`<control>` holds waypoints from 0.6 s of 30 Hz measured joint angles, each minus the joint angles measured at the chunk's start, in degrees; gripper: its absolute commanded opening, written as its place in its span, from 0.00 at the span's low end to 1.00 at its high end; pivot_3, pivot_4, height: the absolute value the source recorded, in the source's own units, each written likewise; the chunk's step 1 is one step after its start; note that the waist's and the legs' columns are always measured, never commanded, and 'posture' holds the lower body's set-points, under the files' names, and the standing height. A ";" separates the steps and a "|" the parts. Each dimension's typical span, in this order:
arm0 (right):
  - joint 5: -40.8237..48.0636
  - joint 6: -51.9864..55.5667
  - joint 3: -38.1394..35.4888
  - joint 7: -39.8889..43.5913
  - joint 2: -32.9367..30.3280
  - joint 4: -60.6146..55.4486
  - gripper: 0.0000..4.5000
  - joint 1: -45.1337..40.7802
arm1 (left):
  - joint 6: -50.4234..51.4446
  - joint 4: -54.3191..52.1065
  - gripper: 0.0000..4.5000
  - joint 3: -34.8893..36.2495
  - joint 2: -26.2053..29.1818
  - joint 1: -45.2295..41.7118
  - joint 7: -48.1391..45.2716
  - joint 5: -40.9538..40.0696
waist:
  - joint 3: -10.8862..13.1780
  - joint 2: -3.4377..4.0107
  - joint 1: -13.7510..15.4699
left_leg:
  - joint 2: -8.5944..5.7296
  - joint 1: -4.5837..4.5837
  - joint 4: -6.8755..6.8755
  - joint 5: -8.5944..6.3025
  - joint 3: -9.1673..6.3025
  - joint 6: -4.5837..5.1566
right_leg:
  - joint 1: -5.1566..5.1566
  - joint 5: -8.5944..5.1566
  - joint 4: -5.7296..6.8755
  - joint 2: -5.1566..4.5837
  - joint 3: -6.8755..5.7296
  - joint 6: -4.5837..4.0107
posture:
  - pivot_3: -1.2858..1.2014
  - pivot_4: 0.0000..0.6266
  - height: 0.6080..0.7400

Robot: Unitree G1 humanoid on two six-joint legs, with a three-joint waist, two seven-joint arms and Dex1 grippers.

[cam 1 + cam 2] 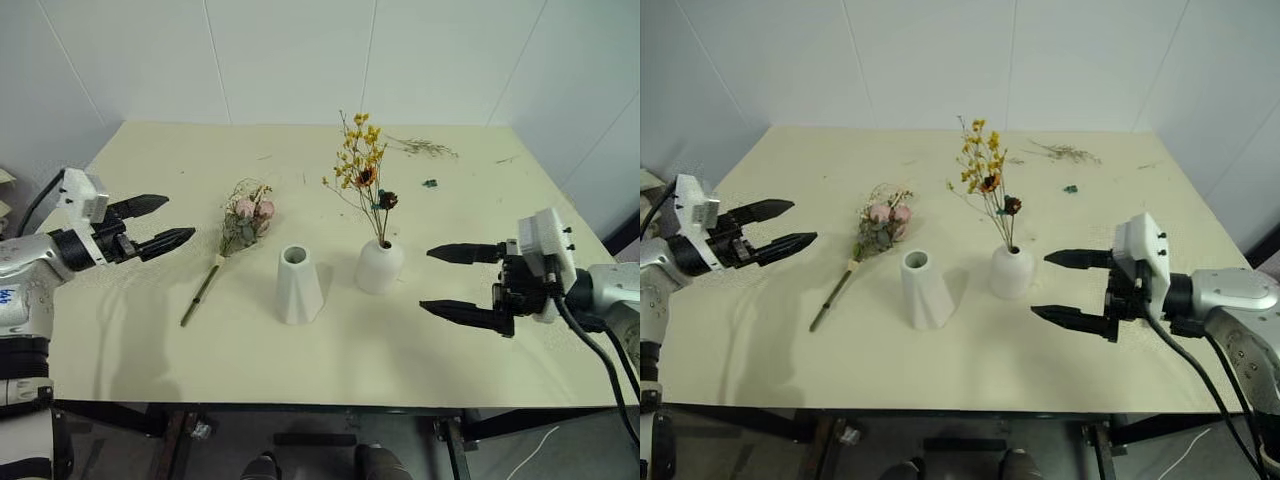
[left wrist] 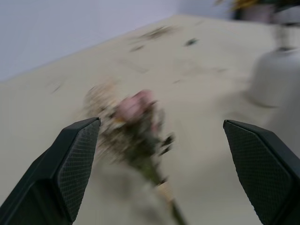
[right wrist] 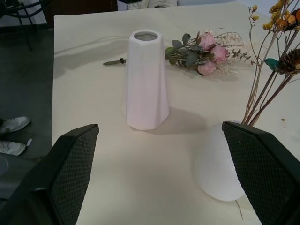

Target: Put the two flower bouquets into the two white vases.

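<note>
Slim yellow-orange flower spray (image 1: 362, 165) stands in the short rounded white vase (image 1: 379, 266); the pink rose bunch (image 1: 246, 221) lies on the cream table (image 1: 150, 330) beside the empty tall faceted white vase (image 1: 298, 284); left tool (image 1: 160, 225) and right tool (image 1: 446, 281) both gape empty

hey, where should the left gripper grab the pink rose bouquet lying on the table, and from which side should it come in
Probably by the bare stem, just below the blooms. The pink rose bouquet lies flat beside the taller vase, flower heads pointing away from the robot, its thin stem angling back toward the near edge. The open left gripper sits on its left, so come in from that side and close across the stem, sparing the flowers.
</note>
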 measured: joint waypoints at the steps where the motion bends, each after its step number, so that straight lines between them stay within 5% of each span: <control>1: 0.00 -0.02 -0.11 0.65 -0.31 0.56 0.99 -0.06 | 0.83 -1.30 1.00 0.15 -0.47 0.92 1.51 0.03 | 0.00 0.00 0.06 | 0.00 0.00 0.00 0.00 0.00 0.00 | 0.00 0.00 0.00 0.00 0.00 0.00 | 0.52 0.24 1.00; 9: 3.02 0.15 -2.19 6.98 -2.23 4.38 0.99 -2.25 | 14.60 -14.76 1.00 -2.15 -6.98 7.39 18.39 3.28 | 0.00 -0.01 0.99 | -0.01 -0.01 0.08 -0.01 0.00 -0.02 | 0.03 0.01 -0.01 0.00 0.00 0.02 | 0.52 0.24 1.00; 18: 4.02 1.15 -2.19 10.69 -2.88 5.07 0.99 -1.90 | 30.54 -17.47 1.00 -7.30 -7.71 4.75 26.48 6.90 | 0.01 -0.02 0.99 | -0.03 -0.01 0.12 -0.02 0.00 -0.04 | 0.04 0.01 -0.02 0.01 0.00 0.02 | 0.52 0.24 1.00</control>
